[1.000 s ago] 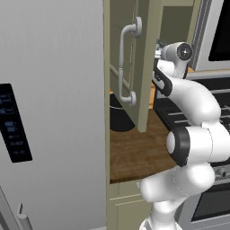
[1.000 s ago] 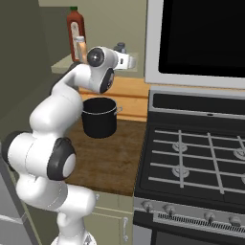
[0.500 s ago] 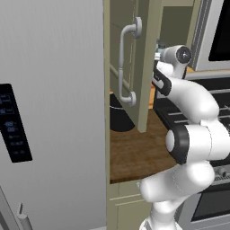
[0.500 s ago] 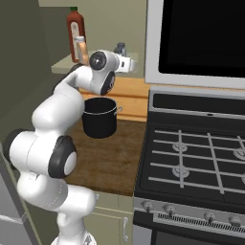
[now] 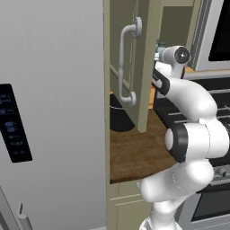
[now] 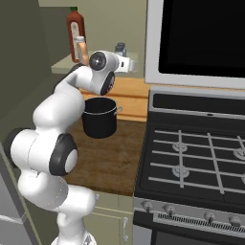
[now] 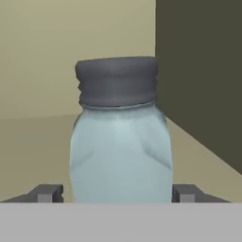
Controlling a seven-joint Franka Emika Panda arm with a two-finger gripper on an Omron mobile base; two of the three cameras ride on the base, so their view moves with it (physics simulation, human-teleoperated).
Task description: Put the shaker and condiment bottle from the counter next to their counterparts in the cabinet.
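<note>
The shaker [image 7: 120,142], a pale blue see-through jar with a grey cap, stands upright inside the cabinet [image 6: 110,19]. It sits between the tips of my gripper [image 7: 117,194]. The jaws are open: the left fingertip [image 7: 46,194] is clear of the glass and the right one lies close beside it. From the right base view the shaker [image 6: 120,47] peeks over the hand, with my gripper [image 6: 128,62] at the shelf. The tan condiment bottle [image 6: 81,48] stands on the same shelf to the left, beside a tall red bottle [image 6: 74,29]. The cabinet door [image 5: 146,67] hangs open.
A black pot [image 6: 99,117] sits on the dark wood counter [image 6: 115,160] under the cabinet. The stove [image 6: 191,162] lies to the right, with a dark appliance front [image 6: 201,38] above it. The grey fridge [image 5: 49,112] walls off the left. The door's curved handle [image 5: 126,63] juts out.
The arm has hardly moved. The jaws, earlier shut on the shaker, now stand open on either side of it.
</note>
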